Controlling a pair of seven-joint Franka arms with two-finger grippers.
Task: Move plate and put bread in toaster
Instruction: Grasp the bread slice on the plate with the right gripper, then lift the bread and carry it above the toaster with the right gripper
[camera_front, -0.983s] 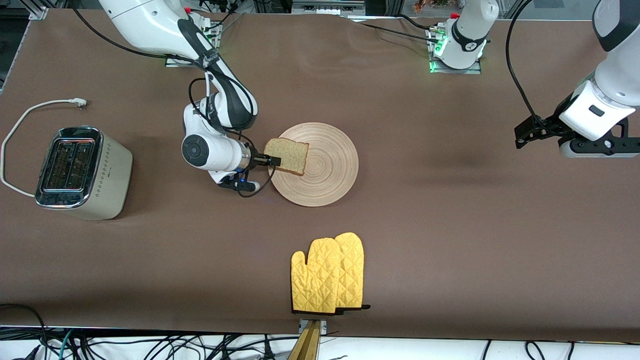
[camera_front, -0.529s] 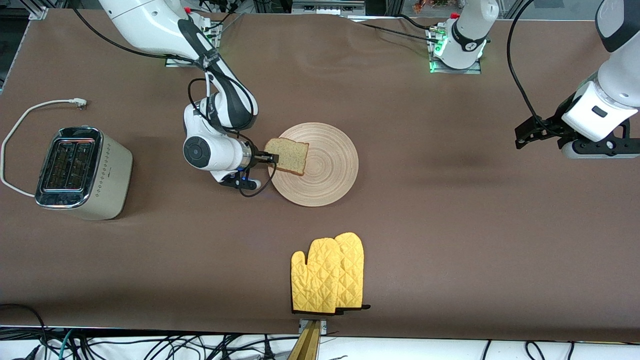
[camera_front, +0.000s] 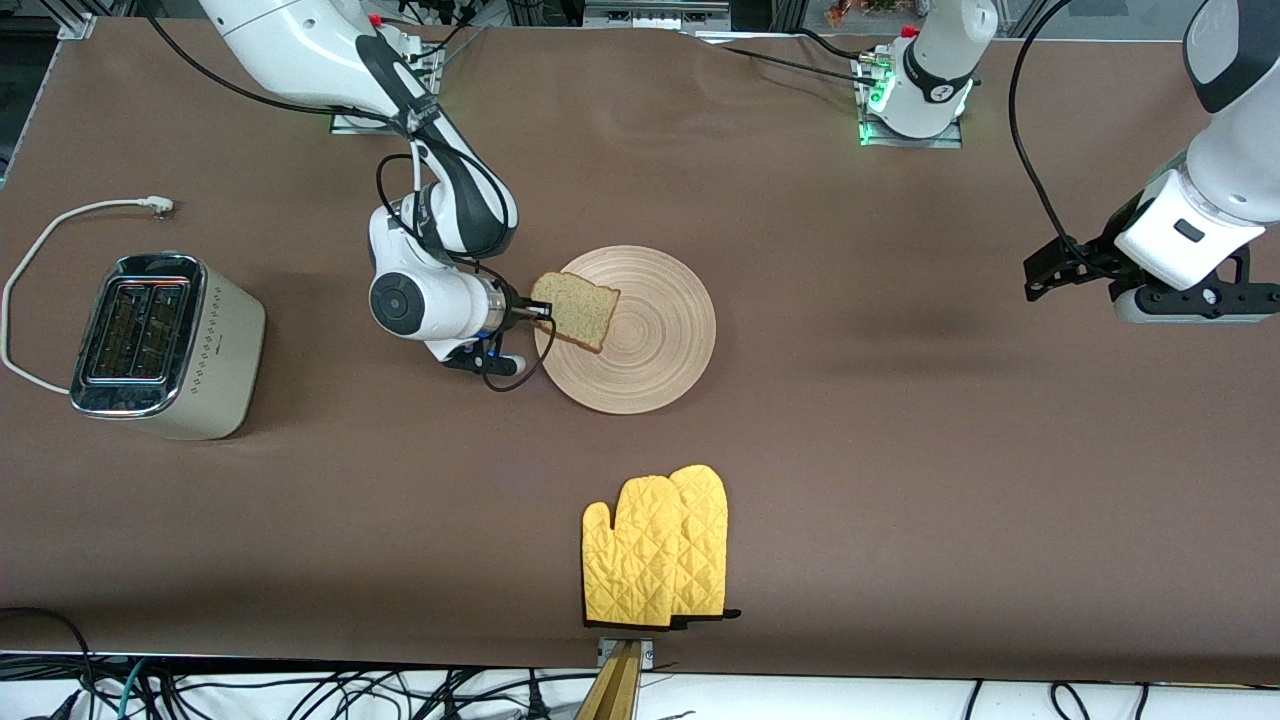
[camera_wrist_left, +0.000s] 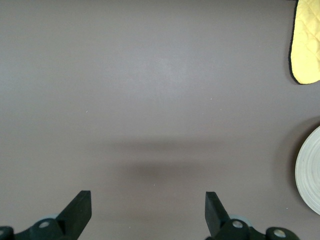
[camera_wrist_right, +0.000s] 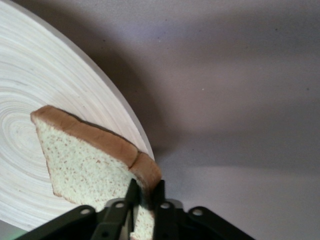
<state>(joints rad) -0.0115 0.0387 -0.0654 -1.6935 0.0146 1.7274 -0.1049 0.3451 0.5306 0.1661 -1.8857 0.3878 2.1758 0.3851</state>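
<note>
The right gripper (camera_front: 545, 312) is clamped on one crust edge of the bread slice (camera_front: 575, 310), at the plate rim toward the right arm's end of the tabletop. The slice projects from the fingers out over the wooden plate (camera_front: 650, 350); in the right wrist view the bread (camera_wrist_right: 90, 160) appears tilted, its free corner over the plate (camera_wrist_right: 35, 90) — whether that corner touches the wood cannot be told.

The toaster (camera_front: 165, 345) stands well apart from the plate, toward the right arm's end of the tabletop, slots facing up, long axis of the slots running roughly from near to far as the front camera sees it. The carry therefore runs from the plate past the right arm's own wrist to the toaster; the slice will likely need turning edge-down to align with a slot.

Nothing lies on the tabletop (camera_front: 900, 450) between plate and toaster. The yellow oven mitt (camera_front: 655, 545) lies nearer the front camera, off that path.

The left gripper (camera_wrist_left: 147, 215) waits with fingers spread wide, over bare tabletop at the left arm's end.
</note>
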